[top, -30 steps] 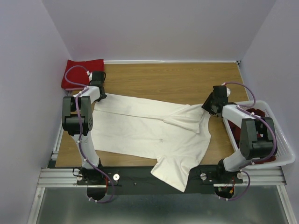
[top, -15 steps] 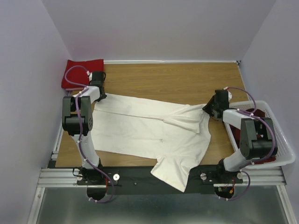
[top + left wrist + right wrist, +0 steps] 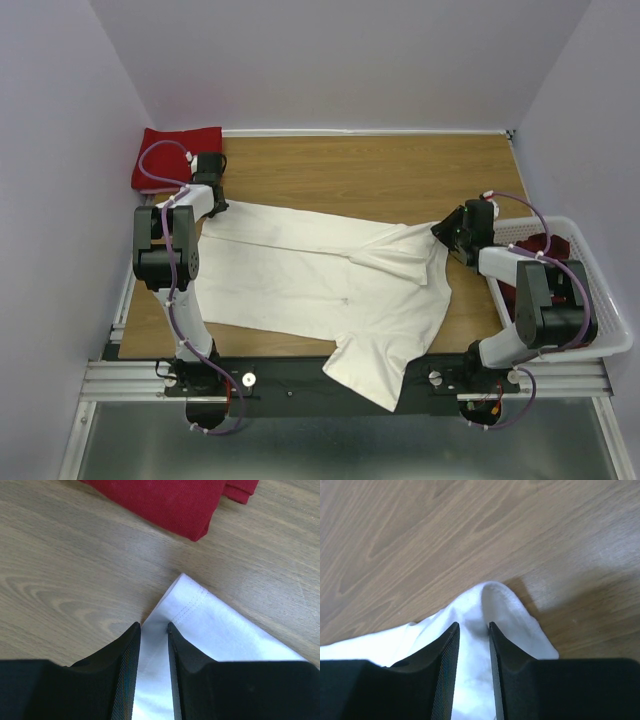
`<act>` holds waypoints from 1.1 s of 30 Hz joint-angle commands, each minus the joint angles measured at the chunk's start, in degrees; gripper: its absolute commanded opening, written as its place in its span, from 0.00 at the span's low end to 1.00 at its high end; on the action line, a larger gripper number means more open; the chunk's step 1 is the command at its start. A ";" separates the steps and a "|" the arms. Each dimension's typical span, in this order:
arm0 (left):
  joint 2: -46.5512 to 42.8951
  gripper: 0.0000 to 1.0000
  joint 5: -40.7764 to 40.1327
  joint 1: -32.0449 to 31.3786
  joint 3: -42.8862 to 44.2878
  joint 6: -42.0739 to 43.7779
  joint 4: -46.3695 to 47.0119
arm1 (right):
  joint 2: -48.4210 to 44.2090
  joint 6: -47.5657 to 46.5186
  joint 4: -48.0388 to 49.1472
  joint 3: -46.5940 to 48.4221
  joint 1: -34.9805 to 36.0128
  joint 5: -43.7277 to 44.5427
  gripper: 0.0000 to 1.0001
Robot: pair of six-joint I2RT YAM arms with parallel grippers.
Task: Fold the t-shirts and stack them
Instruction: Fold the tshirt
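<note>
The left fingers [image 3: 131, 650] were set narrow and closed on a corner of the white shirt [image 3: 210, 625]. The cloth was pinched in the slim gap between them, and the stitched hem of that corner lay flat on the counter [image 3: 60, 555] just past the tips. Beyond the corner, apart from it across a strip of bare wood, a folded red shirt [image 3: 170, 500] was seen at the far left of the counter.

The right fingers [image 3: 449, 650] were likewise set narrow, with white cloth between them, not yet gripped. A rounded hump of the fabric was pushed up just ahead of the tips, and its edge rested on the wood.

From above, the white shirt was shown spread across the middle of the counter between the two arms. Its left end was held at the left fingers and its right shoulder area lay between the right fingers, not yet held. Loose folds were gathered near the right fingers, and one sleeve was draped over the near edge of the counter.

A white basket [image 3: 610, 315] was placed at the right side, just beside the right arm, and a dark red shirt [image 3: 547, 243] could be made out inside it, partly hidden by the arm
</note>
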 commanded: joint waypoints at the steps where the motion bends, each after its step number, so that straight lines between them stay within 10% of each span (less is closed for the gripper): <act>1: 0.50 0.36 1.21 0.02 -0.73 0.76 0.04 | 0.12 0.35 3.85 -0.73 -0.55 -1.84 0.38; 10: 0.85 0.36 -0.81 -0.07 -0.82 1.38 -0.84 | 1.70 -0.44 4.12 -0.38 -0.56 -3.07 0.35; 23: -0.03 0.36 -1.69 0.54 -1.79 1.29 -0.93 | -0.40 -2.55 -4.21 1.82 -0.55 1.92 0.03; 33: 0.24 0.36 -0.64 0.54 -1.35 1.20 -0.93 | -7.08 -4.04 -11.79 -0.64 -0.47 6.77 0.02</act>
